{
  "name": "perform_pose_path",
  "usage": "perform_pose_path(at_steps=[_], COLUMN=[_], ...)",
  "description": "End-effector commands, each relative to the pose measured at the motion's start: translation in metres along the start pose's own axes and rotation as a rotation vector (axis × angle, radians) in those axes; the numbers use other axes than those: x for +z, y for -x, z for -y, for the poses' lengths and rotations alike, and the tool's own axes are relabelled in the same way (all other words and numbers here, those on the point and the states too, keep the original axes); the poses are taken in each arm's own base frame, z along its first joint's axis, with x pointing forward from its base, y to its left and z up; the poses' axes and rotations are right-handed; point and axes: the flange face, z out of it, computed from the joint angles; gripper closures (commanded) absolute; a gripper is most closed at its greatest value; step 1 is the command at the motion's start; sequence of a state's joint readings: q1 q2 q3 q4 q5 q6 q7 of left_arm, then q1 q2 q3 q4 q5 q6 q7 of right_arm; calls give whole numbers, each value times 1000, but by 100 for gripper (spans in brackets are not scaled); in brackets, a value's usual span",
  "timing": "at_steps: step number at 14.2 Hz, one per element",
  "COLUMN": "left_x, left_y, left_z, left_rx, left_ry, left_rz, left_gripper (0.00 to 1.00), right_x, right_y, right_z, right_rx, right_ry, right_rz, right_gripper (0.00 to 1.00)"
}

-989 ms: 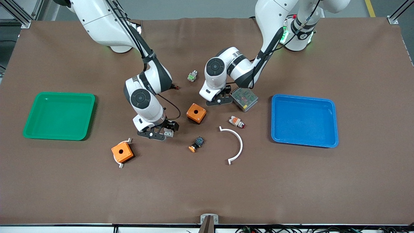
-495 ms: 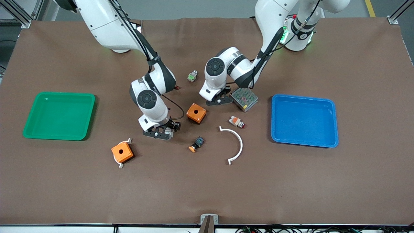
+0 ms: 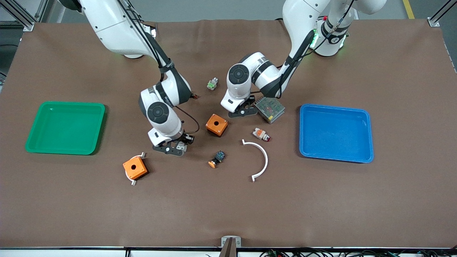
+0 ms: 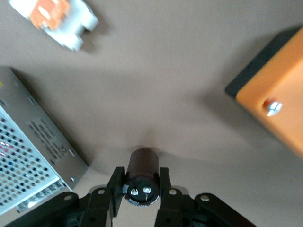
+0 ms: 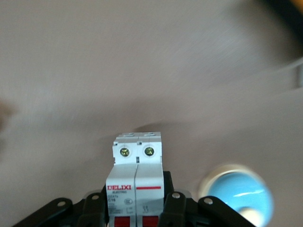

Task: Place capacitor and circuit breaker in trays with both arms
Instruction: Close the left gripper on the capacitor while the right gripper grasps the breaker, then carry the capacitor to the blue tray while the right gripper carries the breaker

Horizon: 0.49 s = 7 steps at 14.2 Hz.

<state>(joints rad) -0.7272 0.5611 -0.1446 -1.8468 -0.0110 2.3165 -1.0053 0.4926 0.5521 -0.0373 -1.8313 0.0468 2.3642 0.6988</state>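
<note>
The blue tray (image 3: 336, 132) and the green tray (image 3: 66, 127) sit at the two ends of the table (image 3: 228, 207), each well apart from the orange box (image 3: 216, 125) in the middle, so both loads have a long way to travel (the trays look like the targets, though the task does not say which part goes where).

The right gripper (image 3: 174, 146) is beside that orange box, toward the right arm's end. It is clamped on the breaker (image 5: 137, 163), which stands between its fingers with its screw terminals pointing away from the wrist. The grip sits near the red lever end, so most of the body overhangs. A quick swing toward a tray could make it pivot or slip out.

The left gripper (image 3: 244, 110) is beside the orange box too, toward the left arm's end, with the metal supply (image 3: 270, 108) close by. Its fingers are closed on the capacitor (image 4: 140, 176).

That is the riskier hold, I judge: a round, smooth body pinched between flat pads (image 4: 115, 182) can roll or squirt free. The supply's corner is close enough that a sideways start, rather than a straight lift, could clip it or the orange box.

The white-and-orange plug (image 3: 261, 134), nearer the camera than the supply, lies under a likely path to the blue tray. A low carry could knock it.
</note>
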Motion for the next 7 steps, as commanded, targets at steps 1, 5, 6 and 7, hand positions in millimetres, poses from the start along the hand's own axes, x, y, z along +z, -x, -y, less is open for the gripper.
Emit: perform_pose_path(at_steps=[1,5,6,7], left_x=[-59,-121,-132,-140], left_y=[-26,-76,-90,-101], left_z=[17,51,67,82], left_rx=[-37,-25,-20,-7], left_ry=[24,37,35,31], left_rz=[-46,-43,-43,-39], left_gripper=[82,82,82,82], right_x=[-77,-140,-149,-153], right_y=[-29,-52,-51,-47], right_z=[-52,-139,-164,-187], right_rx=[42,21,0,-33], right_ry=[-16,-4,14,41], right_rz=[6,29,16,5], right_gripper=[100,100,100,100])
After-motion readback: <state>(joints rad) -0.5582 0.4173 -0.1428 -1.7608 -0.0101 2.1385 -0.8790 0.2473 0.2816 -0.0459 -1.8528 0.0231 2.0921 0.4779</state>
